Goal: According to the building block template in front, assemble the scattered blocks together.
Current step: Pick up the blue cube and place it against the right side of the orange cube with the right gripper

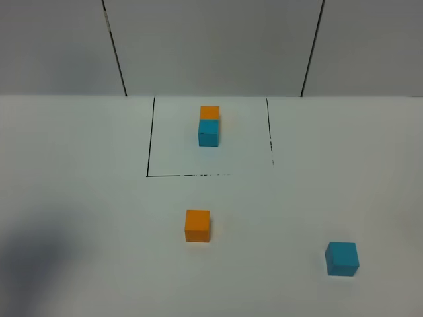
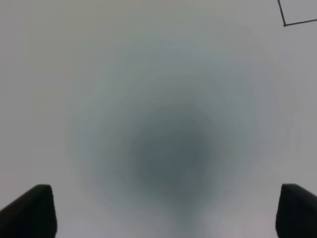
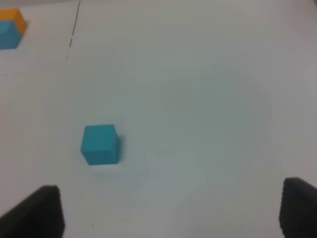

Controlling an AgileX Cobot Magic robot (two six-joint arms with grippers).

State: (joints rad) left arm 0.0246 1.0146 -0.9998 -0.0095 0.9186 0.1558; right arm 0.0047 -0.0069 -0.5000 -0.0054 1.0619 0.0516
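Soft even light, blurry wrist views.

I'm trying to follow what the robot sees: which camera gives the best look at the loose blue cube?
The right wrist view: the loose blue cube sits close and large, with nothing blocking it. The exterior high view shows the loose blue cube whole but smaller, toward the lower right. The left wrist view misses it entirely.

1. No writing, number, brand or label can be read in any view.
2. The only drawn mark is a thin black outline [image 1: 150,139] on the white desk [image 1: 79,198], a plain line broken in places along its near and right sides.
3. The building block template [image 1: 209,125], the orange block [image 1: 197,225] and the cyan-blue block [image 1: 342,258] show plain coloured faces.
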